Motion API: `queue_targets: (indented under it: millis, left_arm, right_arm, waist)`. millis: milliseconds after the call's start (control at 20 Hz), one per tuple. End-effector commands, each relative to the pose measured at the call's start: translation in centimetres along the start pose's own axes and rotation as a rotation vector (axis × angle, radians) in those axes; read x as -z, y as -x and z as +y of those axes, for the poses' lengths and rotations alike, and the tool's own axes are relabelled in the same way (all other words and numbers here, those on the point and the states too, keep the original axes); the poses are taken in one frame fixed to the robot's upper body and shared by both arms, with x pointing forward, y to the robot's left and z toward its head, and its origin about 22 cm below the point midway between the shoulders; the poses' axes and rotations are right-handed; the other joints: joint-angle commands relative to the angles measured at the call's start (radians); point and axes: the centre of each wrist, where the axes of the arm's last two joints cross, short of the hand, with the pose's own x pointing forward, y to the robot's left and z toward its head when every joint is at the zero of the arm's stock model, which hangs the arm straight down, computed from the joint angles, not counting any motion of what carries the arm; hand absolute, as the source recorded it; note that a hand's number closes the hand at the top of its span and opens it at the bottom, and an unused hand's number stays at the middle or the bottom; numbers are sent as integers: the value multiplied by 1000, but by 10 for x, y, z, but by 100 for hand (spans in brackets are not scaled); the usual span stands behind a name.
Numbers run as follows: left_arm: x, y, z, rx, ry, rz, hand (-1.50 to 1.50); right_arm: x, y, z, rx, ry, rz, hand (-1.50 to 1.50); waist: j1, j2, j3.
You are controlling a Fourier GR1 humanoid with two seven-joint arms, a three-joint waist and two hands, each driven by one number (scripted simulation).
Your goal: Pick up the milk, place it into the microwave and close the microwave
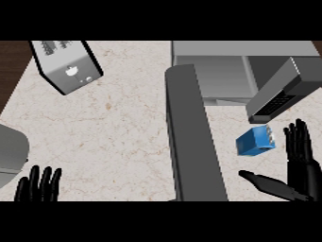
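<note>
Milk (255,141) just beside open microwave door (191,137): small stiff carton, likely light; grip flat sides. Right hand (304,168) near milk, fingers (297,139) released; left hand (38,185) resting, released.

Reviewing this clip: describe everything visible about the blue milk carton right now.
The milk carton is a small blue box with a lighter top edge bearing small white marks. It sits on the pale marbled counter, turned at an angle, in front of the microwave and to the right of its open door. The right hand is open beside it, fingers straight to its right and thumb below, with a gap all around. Nothing grips it.
</note>
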Motion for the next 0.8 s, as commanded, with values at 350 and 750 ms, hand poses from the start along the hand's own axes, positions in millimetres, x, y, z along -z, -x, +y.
queue_targets:
  millis: [350,750]
  left_arm:
    - [3,16,-16,10,-4,-12,-150]
    - [-30,-4,0,7,-6,4,-150]
  right_arm:
    - [-6,77,-18,-33,26,26,-150]
    - [-19,99,-24,-61,31,7,-150]
  waist:
    - [-3,2,0]
    - [0,0,0]
